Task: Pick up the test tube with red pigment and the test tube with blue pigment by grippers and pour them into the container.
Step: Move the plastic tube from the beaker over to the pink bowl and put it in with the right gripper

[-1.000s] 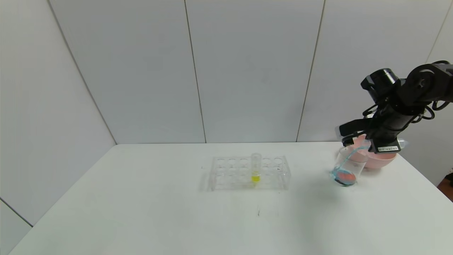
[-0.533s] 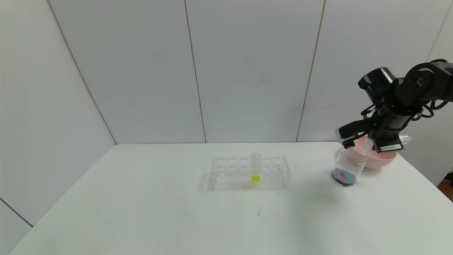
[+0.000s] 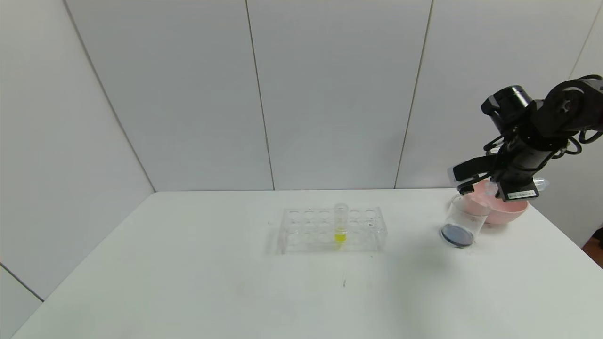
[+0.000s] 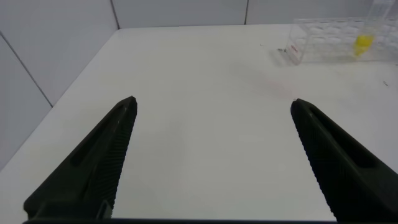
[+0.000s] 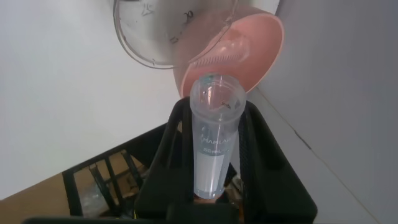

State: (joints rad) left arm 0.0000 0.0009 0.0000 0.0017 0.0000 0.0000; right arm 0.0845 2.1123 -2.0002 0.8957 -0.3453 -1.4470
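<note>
Test tube with blue pigment (image 5: pixel 211 143), a small clear plastic tube now looking emptied, sits clamped between the two black fingers (image 5: pixel 264 155) of the right gripper (image 3: pixel 490 188); the claw is closed tight on it. In the right wrist view the tube's open mouth points toward the container and the pink bowl, and no blue liquid shows inside it. In the head view the tube lies roughly level, its rounded end poking out past the gripper on the robot's right, above the pink bowl.

Nearest the robot, the left gripper (image 4: pixel 211 155) hangs low over the white table (image 3: pixel 188 282) at its near left part, its two black pointed fingers spread wide apart with nothing between them; it is out of the head view.

Farther out, at the middle of the table, stands a clear plastic tube rack (image 3: pixel 333 230) with one small clear tube of yellow liquid (image 3: pixel 340 223) upright in it.

To the robot's right of the rack, well apart from it, stands the container (image 3: pixel 462 222), a clear colourless cylindrical cup with a dark blue-purple pool of liquid at its bottom. Just behind it and touching or nearly touching it is a round pink bowl (image 3: pixel 511 212). The right gripper hovers over the container's rim and the bowl's near edge.

The test tube with red pigment lies emptied in the pink bowl.
</note>
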